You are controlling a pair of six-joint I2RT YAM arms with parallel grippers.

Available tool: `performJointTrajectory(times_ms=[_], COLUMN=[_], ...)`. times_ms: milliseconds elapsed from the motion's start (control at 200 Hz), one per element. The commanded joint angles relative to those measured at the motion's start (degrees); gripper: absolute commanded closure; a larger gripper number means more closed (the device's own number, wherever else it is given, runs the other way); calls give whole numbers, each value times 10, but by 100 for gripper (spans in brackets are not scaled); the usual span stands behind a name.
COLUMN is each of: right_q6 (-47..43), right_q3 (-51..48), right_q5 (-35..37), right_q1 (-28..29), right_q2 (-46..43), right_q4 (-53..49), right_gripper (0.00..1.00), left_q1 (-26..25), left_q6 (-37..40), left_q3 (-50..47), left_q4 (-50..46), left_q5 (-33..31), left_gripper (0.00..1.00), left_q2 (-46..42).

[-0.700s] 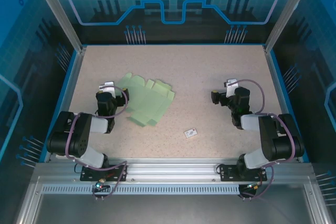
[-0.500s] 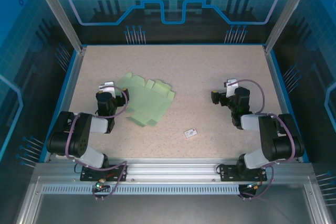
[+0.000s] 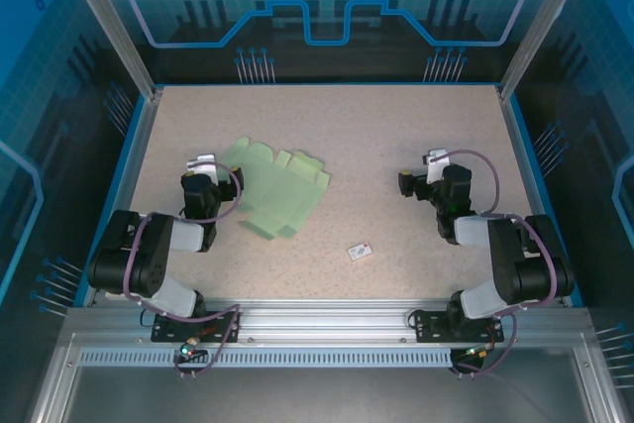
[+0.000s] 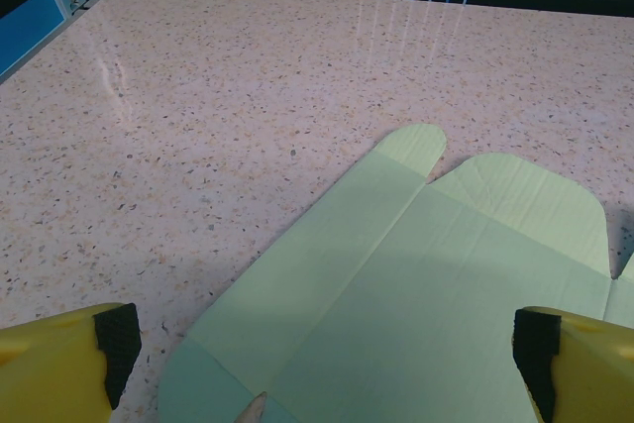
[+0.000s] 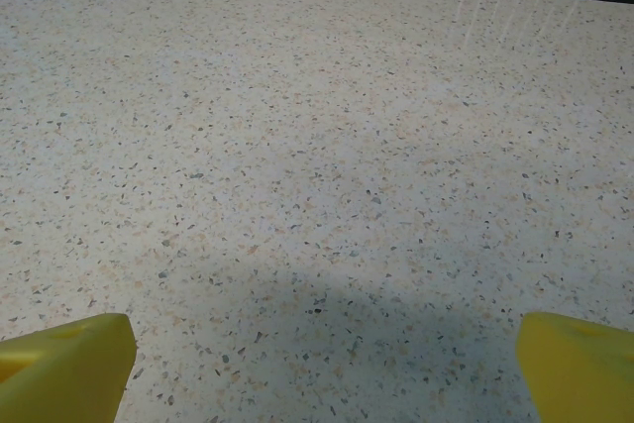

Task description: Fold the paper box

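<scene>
The paper box lies flat on the speckled table as a pale mint-green creased cut-out with flaps and tabs, left of centre. In the left wrist view the card spreads out under and ahead of my left gripper, whose yellow fingers stand wide apart at the frame's lower corners, holding nothing. From above, my left gripper sits at the card's left edge. My right gripper rests at the right side, open over bare table, its yellow fingertips far apart.
A tiny white tag with dark marks lies near the front between the arms. Blue rails edge the table on left and right. Metal posts and a glass panel stand at the back.
</scene>
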Motion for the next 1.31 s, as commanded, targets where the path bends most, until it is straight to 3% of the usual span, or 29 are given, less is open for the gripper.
performJointTrajectory(times_ms=[0,125,185,245,370,505,640,805,875,1036,1301], right_q6=[-4,-2,13,45,118,139,118,73,61,78,110], right_q3=[11,15,46,86,110,154,209,343,402,469,551], right_q5=[-3,8,54,80,106,95,99,119,97,-12,-77], right_q1=[-10,-7,-2,-11,-24,-3,107,294,335,343,318], right_q2=[6,3,-32,-71,-131,-195,-222,-114,-41,91,229], right_q4=[13,13,-75,-182,-272,-402,-498,-627,-669,-647,-635], right_gripper=[0,0,0,0,0,0,0,0,1,6,17], left_q1=[-3,-2,2,2,4,3,-22,-82,-89,-101,-126], left_q6=[5,-7,-9,-17,-50,-116,-208,-231,-233,-231,-217], left_q3=[14,13,10,22,86,168,215,262,260,263,271], left_q4=[19,0,-12,-72,-244,-405,-483,-613,-637,-651,-636], left_q5=[6,-15,-12,-33,-48,36,156,165,173,206,208], left_gripper=[1,1,1,1,1,1,1,2,4,6,7], left_q2=[8,-15,-37,-77,-155,-188,-186,-169,-172,-141,-106])
